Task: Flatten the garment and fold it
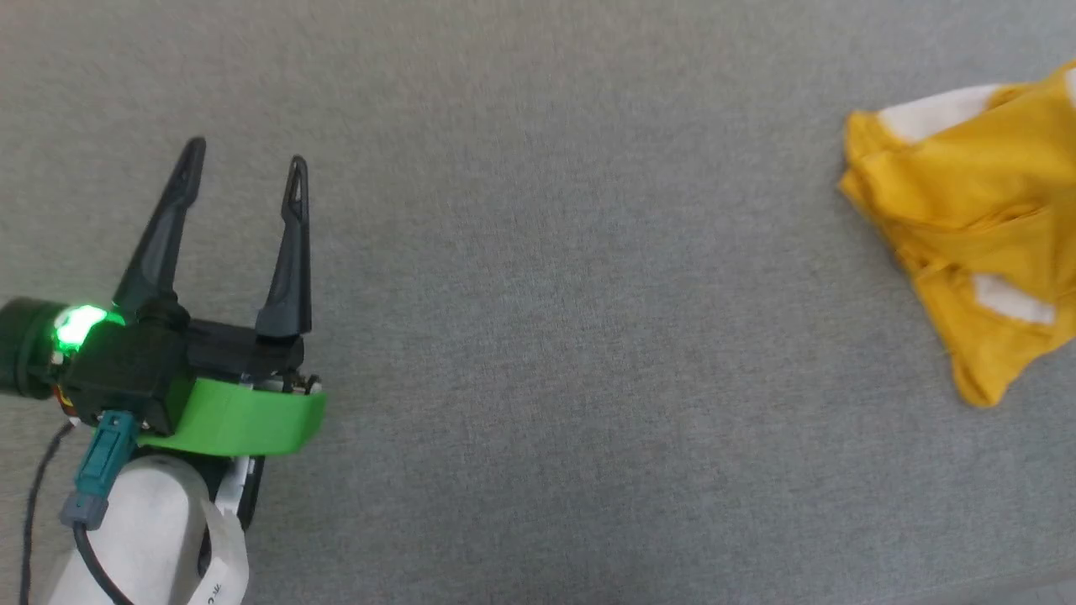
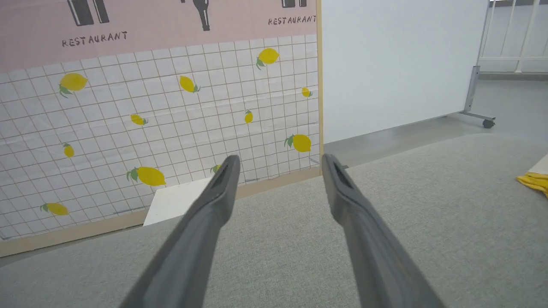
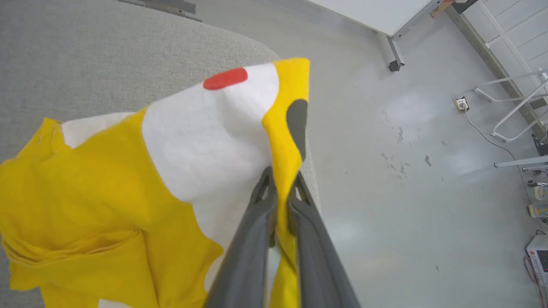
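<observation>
Garment sat crumpled at the right side of the grey surface. Right gripper was clamped on a yellow fold of it, near the surface's rounded edge. A white patch with a red dot and a dark mark stood above the fingers. Left gripper hung over the surface's left side, fingers spread wide, well apart from the cloth.

You see the garment bunched and creased at the right side of the grey table, mustard-yellow with white patches. One fold is lifted and pinched in the right gripper, showing a white area, a red oval and a dark stripe.
</observation>
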Available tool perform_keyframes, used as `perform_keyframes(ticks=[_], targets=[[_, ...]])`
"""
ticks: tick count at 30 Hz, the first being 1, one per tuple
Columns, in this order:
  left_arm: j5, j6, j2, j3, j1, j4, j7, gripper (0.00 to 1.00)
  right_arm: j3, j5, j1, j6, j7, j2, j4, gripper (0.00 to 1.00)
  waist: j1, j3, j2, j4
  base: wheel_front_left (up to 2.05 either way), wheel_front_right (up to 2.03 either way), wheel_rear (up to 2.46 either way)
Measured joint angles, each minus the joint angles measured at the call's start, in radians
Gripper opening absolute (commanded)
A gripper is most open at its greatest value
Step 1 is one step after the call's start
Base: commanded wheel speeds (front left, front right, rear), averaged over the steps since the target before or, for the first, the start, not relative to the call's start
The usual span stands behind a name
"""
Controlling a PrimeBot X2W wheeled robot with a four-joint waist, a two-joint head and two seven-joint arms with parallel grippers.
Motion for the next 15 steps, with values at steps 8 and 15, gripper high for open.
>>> perform_keyframes(ticks=[8, 15], targets=[[0.033, 0.003, 0.021, -0.008, -0.043, -0.049, 0.025, 1.0, -0.122, -0.084, -0.006, 0.0, -0.053, -0.026, 0.077, 0.0, 0.0001, 0.138, 0.0, -0.013, 0.0, 0.0, 0.0], [0.042, 0.003, 0.032, -0.011, -0.064, -0.07, 0.025, 1.0, -0.194, -0.152, -0.01, 0.0, -0.085, -0.003, 0.142, 0.0, 0.0001, 0.228, 0.0, -0.021, 0.0, 0.0, 0.0]])
